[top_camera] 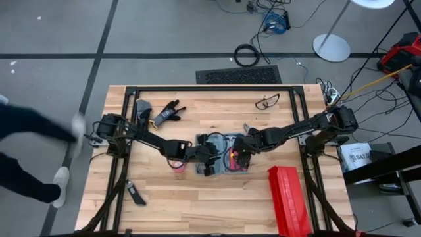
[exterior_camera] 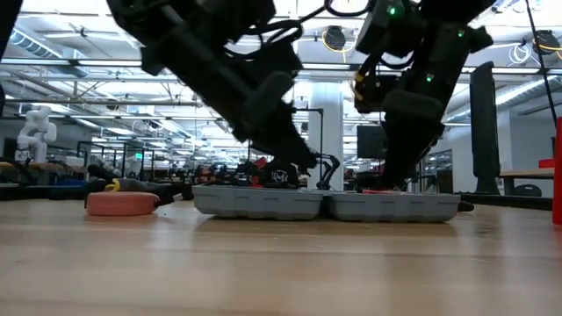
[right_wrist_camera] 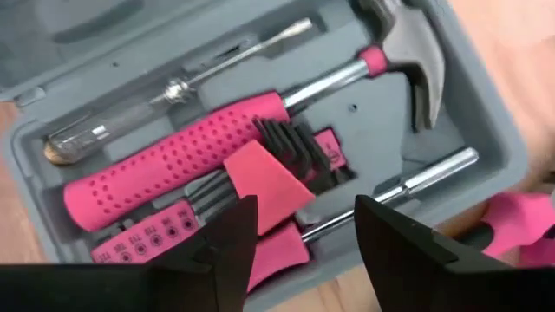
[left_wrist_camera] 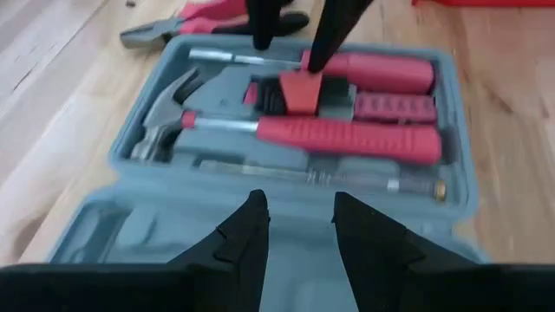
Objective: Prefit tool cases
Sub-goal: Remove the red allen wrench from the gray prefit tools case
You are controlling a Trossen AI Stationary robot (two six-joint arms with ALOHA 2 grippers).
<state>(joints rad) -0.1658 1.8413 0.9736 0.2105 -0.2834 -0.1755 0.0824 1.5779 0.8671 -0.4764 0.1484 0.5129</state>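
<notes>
Pale wooden planks make up the table (top_camera: 164, 197), which stands on grey floor. At far left a person's leg (top_camera: 26, 178) shows beside it. On the table's far left lies a black glove (top_camera: 168, 112); near the front left lies a dark tool (top_camera: 135, 194). The left gripper (left_wrist_camera: 299, 230) hovers over the left half of the open tool case (top_camera: 220, 155) at the table's middle, fingers apart and empty. A round pink object (exterior_camera: 121, 204) lies just left of the case. The right gripper (right_wrist_camera: 299, 238) hangs over the case's right half, above the pink-handled screwdriver (right_wrist_camera: 217, 143), jaws apart, holding nothing. Safety glasses (top_camera: 267, 101) lie far right; a red ribbed box (top_camera: 289, 201) sits near right.
</notes>
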